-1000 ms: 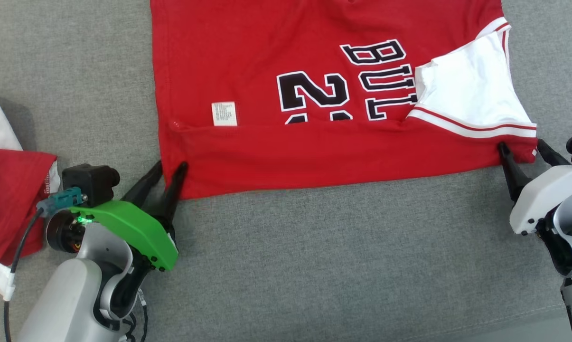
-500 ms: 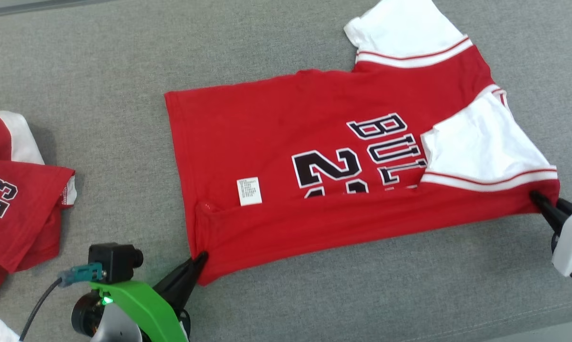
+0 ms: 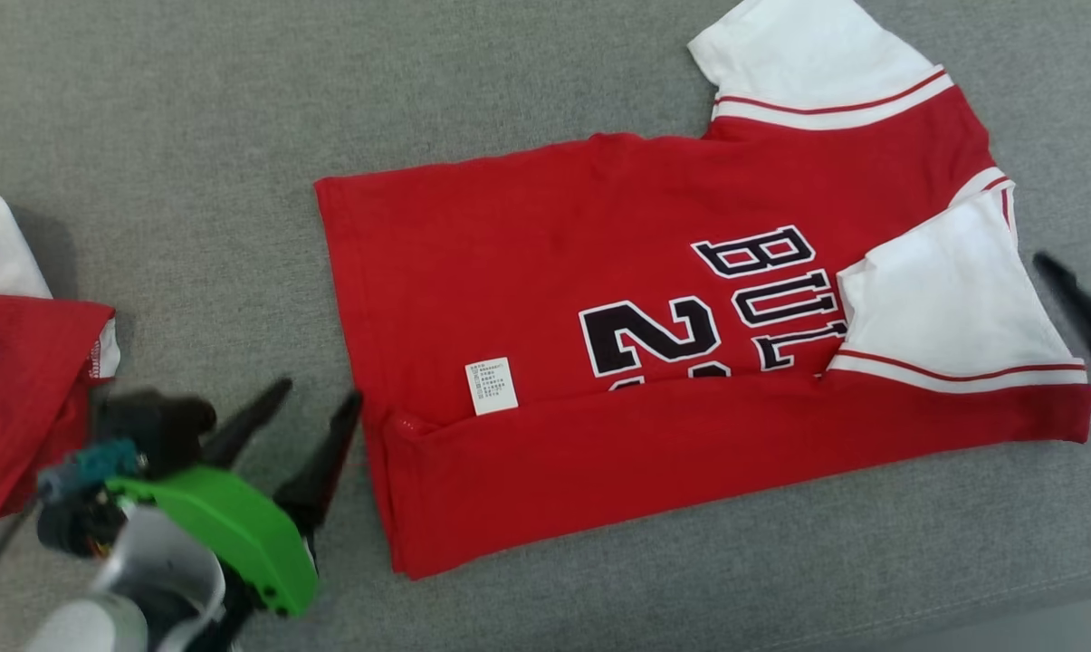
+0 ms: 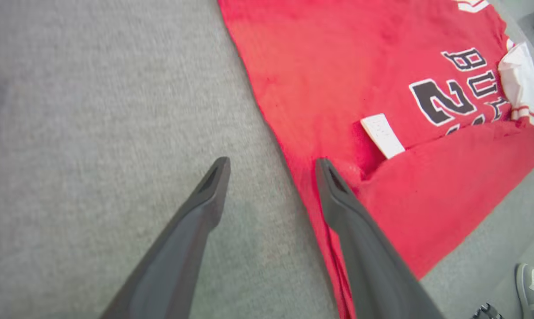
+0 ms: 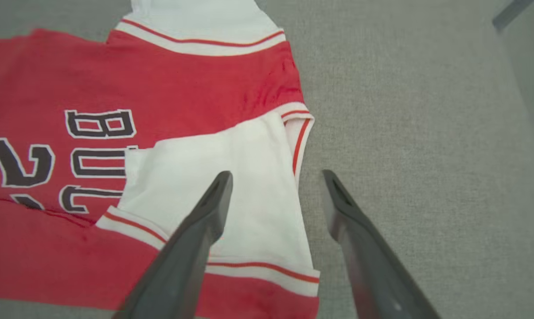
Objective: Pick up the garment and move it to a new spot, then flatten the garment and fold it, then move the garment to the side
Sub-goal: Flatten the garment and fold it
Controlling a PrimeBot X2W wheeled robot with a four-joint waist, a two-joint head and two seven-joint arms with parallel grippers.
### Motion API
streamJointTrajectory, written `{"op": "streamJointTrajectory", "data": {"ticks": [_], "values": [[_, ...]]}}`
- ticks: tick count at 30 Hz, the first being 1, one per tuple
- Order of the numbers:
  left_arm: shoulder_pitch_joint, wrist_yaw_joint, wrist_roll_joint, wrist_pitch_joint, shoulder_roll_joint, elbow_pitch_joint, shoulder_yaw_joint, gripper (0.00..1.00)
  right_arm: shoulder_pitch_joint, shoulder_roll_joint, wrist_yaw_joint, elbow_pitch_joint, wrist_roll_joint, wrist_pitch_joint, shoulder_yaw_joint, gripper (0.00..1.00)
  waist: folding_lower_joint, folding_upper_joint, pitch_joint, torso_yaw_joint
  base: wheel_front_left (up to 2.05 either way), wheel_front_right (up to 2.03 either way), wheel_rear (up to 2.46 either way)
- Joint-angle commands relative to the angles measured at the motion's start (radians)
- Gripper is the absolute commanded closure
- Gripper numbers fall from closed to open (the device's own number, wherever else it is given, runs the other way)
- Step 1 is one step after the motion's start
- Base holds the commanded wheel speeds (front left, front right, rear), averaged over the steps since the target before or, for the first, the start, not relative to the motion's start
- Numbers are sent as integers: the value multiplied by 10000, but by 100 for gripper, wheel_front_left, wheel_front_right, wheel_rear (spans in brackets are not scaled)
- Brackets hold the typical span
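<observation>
The red jersey with white sleeves and black lettering lies flat on the grey cloth surface, its near long edge folded up over the number. My left gripper is open just left of the jersey's near left corner, holding nothing. In the left wrist view the left gripper straddles the jersey edge, one finger over the red cloth. My right gripper stands open at the right edge, beside the folded white sleeve. The right gripper hovers over that sleeve's outer edge.
A second red and white jersey lies bunched at the far left. The grey surface's front edge runs along the lower right. A shoe shows on the floor beyond the surface.
Both grippers have let go of the folded edge's corners and opened. The left one drew back to the left; the right one moved off up past the sleeve. The camera also shifted.
</observation>
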Motion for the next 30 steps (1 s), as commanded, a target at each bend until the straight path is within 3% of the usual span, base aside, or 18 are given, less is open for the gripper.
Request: {"op": "streamJointTrajectory", "data": {"ticks": [1, 6, 11, 19, 25, 30], "values": [[-917, 20, 303, 222, 209, -67, 91, 0, -718, -147, 0, -150, -133, 155, 90, 0, 0, 0, 941, 168, 0, 0, 0], [-3764, -285, 370, 1028, -181, 780, -196, 0, -3588, 44, 1, 441, -897, 510, 606, 0, 0, 0, 2323, 555, 0, 0, 0], [-6143, -816, 899, 1242, -912, 2983, -964, 0, -6269, 922, 0, 2664, -2172, 286, 1596, 0, 0, 0, 2949, 1096, 0, 0, 0], [-6923, -1372, 1047, 1296, -1474, 4677, -1822, 0, -8233, 1664, 1, 5857, -3215, -604, 2244, 0, 0, 0, 3005, 1487, 0, 0, 0], [-6782, -1681, 629, 1682, -1454, 4495, -2188, 0, -8822, 1762, 7, 7265, -3142, -853, 2645, 0, 0, 0, 2945, 1511, 0, 0, 0], [-6532, -1814, 197, 1971, -1231, 3866, -2272, 0, -8896, 1764, 33, 7651, -2614, -912, 3116, 0, 0, 0, 2869, 1455, 0, 0, 0]]}}
